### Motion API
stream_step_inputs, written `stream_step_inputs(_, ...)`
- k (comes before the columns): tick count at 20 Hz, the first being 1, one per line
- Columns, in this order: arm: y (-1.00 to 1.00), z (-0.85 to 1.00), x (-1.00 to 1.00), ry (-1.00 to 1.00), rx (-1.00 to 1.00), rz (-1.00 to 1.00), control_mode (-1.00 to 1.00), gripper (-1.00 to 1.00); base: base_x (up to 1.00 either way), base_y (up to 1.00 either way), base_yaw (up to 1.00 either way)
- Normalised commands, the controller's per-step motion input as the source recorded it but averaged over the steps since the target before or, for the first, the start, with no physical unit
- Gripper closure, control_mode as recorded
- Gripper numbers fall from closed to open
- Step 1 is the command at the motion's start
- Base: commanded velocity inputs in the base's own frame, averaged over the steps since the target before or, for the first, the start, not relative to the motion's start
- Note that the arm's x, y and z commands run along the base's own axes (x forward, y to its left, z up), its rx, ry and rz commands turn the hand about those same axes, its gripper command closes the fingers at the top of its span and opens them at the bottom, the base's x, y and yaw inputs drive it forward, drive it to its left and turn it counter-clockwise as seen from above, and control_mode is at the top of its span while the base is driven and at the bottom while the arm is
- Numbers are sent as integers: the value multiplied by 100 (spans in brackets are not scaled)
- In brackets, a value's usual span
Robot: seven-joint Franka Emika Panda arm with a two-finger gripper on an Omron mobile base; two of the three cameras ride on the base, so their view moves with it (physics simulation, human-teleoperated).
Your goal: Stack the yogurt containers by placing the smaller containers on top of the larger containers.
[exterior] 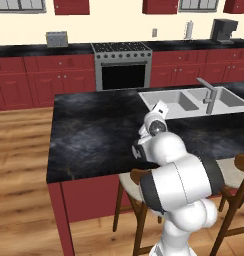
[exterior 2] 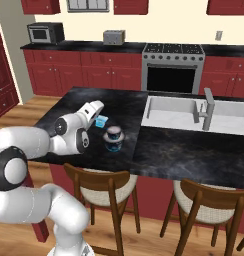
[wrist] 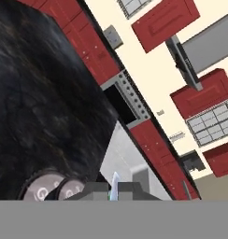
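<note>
Above the black island counter (exterior 2: pixel 84 100) my gripper (exterior 2: pixel 100 116) is shut on the tiny light-blue squarish cup (exterior 2: pixel 101 121), just left of the round cups. Between my fingertips in the hand view, a thin pale-blue edge of that cup (wrist: pixel 115 184) shows in the gripper (wrist: pixel 114 190). In the right base view the narrower pale-lidded cup (exterior 2: pixel 114 133) appears to sit on the widest dark-blue cup (exterior 2: pixel 114 145). Their two round lids (wrist: pixel 39 189) (wrist: pixel 73 189) overlap at the hand view's lower left. In the left base view my own arm hides the cups.
A steel sink (exterior 2: pixel 169 114) with a faucet (exterior 2: pixel 208 107) lies to the right of the cups. Two wooden stools (exterior 2: pixel 106 182) (exterior 2: pixel 214 200) stand at the island's near edge. The stove (exterior 2: pixel 173 70) and red cabinets line the far wall.
</note>
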Motion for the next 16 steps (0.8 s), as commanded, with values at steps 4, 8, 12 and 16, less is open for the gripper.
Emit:
stream_step_inputs(4, 0, -4, 15, 0, -1, 0, -100, 100, 0, 0, 0)
stream_step_inputs(8, -7, -8, 14, 0, -1, 0, -100, 100, 0, 0, 0)
stream_step_inputs(12, -19, 0, 7, 0, 0, 0, -100, 100, 0, 0, 0)
stream_step_inputs(16, -24, 0, 0, 0, 0, 0, -100, 100, 0, 0, 0)
